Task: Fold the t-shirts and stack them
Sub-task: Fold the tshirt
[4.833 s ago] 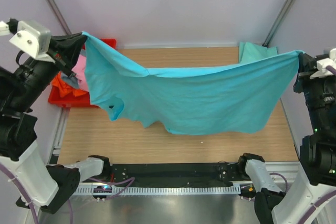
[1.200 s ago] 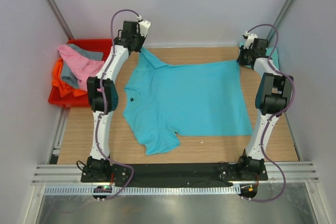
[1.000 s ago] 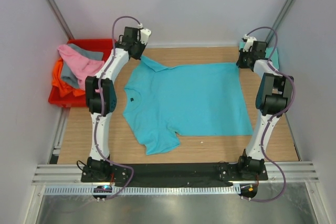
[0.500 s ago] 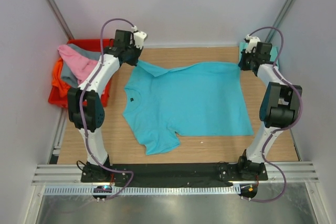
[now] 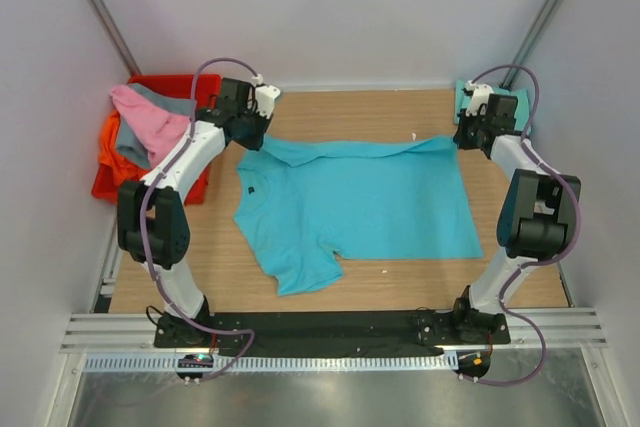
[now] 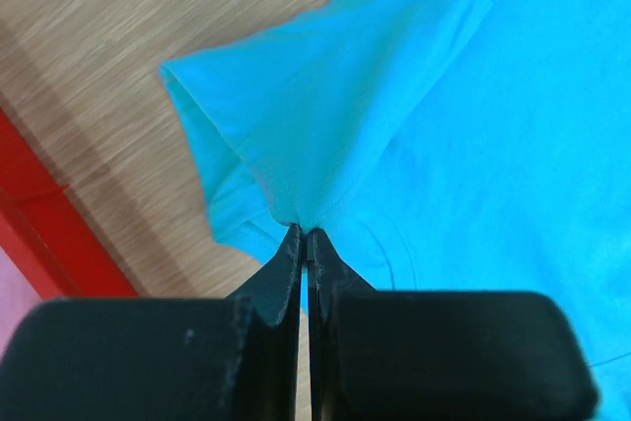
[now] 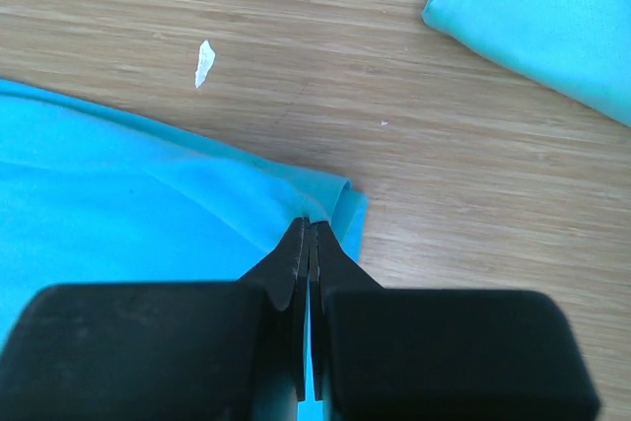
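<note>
Spread flat over the wooden counter point(image 5: 400, 282): turquoise t-shirt point(image 5: 360, 202), neck toward the left, hem toward the right, far edge raised and rolled slightly toward the near side. Pinched at the far-left sleeve by the left hand point(image 6: 304, 236), fingers pressed together on a tuck of cloth. Pinched at the far-right hem corner by the right hand point(image 7: 306, 229), likewise clamped tight on the fabric.

Just beyond the right hand, in the counter's far-right corner: folded mint-teal t-shirt point(image 7: 552, 7), apart from the turquoise one. On bare wood close to the raised edge: small white scrap point(image 7: 203, 63).

In the counter's far-left corner, close beside the left arm: red crate point(image 5: 200, 81), heaped with pink t-shirt point(image 5: 150, 112), grey t-shirt point(image 5: 168, 98) and orange t-shirt point(image 5: 112, 159), cloth draped over its rim.
</note>
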Robot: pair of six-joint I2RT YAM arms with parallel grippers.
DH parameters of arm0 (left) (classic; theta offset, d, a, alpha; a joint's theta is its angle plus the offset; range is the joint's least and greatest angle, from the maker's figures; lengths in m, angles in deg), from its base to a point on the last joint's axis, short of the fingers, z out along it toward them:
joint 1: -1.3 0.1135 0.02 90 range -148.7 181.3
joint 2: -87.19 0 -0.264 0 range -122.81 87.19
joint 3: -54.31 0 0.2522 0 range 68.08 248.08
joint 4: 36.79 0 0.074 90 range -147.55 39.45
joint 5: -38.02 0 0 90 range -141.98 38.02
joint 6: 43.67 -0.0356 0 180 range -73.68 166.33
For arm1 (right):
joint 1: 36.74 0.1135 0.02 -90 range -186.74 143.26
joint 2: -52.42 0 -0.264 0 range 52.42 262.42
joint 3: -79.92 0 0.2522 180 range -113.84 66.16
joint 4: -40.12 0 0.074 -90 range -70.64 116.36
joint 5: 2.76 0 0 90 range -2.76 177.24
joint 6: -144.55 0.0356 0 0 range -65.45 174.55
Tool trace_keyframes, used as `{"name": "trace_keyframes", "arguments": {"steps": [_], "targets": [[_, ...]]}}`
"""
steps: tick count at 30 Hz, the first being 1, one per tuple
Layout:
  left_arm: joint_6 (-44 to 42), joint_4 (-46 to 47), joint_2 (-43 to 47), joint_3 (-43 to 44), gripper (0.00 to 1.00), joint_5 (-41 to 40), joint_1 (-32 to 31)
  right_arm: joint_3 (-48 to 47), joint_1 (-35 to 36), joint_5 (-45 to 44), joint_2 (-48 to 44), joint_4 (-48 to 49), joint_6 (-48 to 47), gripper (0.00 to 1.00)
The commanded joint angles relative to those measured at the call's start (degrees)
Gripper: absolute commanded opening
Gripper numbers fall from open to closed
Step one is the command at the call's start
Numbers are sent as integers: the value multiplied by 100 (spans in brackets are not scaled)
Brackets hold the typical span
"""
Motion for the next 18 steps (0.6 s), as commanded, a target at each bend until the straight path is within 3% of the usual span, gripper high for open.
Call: {"name": "trace_keyframes", "arguments": {"steps": [1, 18], "targets": [[89, 101, 554, -149, 0, 126, -3, 119, 15, 25, -478, 205, -87, 1], [106, 93, 1135, -791, 0, 214, -11, 611, 15, 25, -918, 152, -174, 1]]}}
